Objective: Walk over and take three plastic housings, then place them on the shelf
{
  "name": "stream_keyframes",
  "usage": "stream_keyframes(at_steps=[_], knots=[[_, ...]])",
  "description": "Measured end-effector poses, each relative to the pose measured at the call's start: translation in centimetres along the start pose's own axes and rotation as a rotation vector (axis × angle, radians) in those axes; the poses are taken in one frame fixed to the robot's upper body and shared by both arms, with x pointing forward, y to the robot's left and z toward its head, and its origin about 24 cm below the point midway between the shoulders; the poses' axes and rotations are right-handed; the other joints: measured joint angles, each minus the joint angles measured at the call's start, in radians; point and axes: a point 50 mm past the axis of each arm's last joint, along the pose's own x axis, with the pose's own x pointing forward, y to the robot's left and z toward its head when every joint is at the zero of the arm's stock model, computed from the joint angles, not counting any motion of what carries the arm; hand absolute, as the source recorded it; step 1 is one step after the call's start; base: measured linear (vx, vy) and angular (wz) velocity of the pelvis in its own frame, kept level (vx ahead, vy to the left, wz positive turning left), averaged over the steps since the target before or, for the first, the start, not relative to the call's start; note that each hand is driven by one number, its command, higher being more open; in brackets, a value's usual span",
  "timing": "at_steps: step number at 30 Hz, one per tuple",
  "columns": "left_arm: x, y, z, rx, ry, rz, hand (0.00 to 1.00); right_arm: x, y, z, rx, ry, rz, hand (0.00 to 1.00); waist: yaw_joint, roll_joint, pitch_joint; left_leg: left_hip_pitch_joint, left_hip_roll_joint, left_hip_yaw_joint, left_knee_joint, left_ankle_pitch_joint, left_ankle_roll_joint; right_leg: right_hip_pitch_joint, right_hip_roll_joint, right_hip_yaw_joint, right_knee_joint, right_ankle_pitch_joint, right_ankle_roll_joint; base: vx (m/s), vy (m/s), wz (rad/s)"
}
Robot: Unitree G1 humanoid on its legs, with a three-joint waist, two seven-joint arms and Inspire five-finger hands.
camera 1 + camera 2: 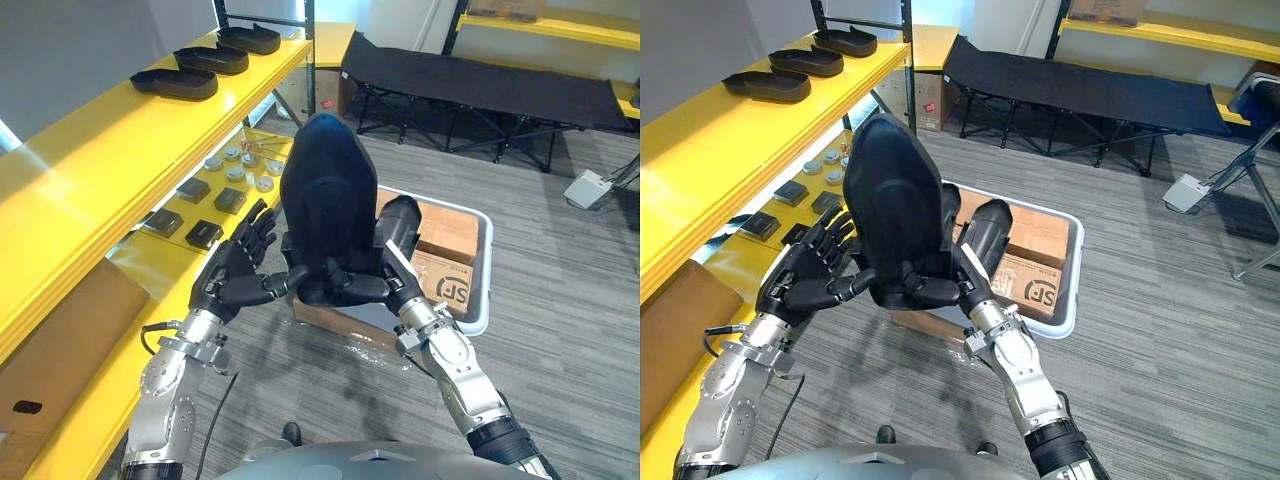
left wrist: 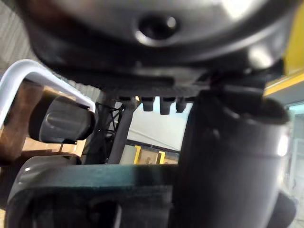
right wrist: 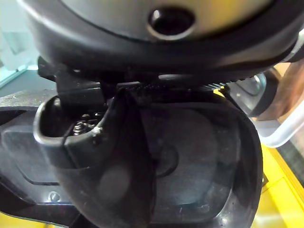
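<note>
The robot has a black housing (image 1: pixel 328 190) stood on end in front of its chest, between both hands and out over the floor, well apart from the yellow shelf (image 1: pixel 120 150) on its left. The right hand (image 1: pixel 372 283) is doing the gripping: its thumb is hooked over the lower rim into the hollow side, and the fingers go round the back where I can't see them. The left hand (image 1: pixel 235 275) has its fingers straight up alongside the edge, with the thumb stretched toward the near face at its lower left. A row (image 1: pixel 212 59) of three like pieces already lies flat on the top board. Behind the load a white bin (image 1: pixel 485 290) holds brown boxes (image 1: pixel 450 235). To my eye this is the carry, with the placing not yet begun. Next it will need to swing left, tip the piece from upright to flat, and set it on the bare board near that row before the right hand lets go
</note>
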Motion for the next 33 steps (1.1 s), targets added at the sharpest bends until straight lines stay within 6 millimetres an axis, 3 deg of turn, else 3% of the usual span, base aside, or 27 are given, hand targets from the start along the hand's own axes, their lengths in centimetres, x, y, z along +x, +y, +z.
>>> stream_keyframes(at_steps=[13,14,33], knots=[[1.0,-1.4,-0.9,-0.050,0.034,-0.113,1.00,1.0,2.5,0.4,-0.002,-0.018,0.135,0.00,0.000,0.005,-0.002,0.000,-0.001,-0.001,0.000,0.000,0.000,0.000,0.000,0.000,0.000,0.000,0.000,0.00,0.000,0.00],[1.0,-1.3,-0.9,-0.054,0.033,-0.108,0.00,1.1,2.6,0.4,-0.002,-0.019,0.138,0.00,-0.001,0.005,-0.002,0.001,-0.001,-0.001,0.000,0.000,0.000,0.000,0.000,0.000,0.000,0.000,0.000,0.00,0.000,0.00],[1.3,-1.8,-1.4,-0.222,-0.048,0.003,0.00,1.4,3.6,0.5,0.026,-0.030,0.136,0.00,-0.003,-0.001,-0.013,0.003,-0.001,-0.002,0.000,0.002,0.002,0.002,-0.001,-0.001,0.000,0.000,0.000,0.00,0.000,0.00]])
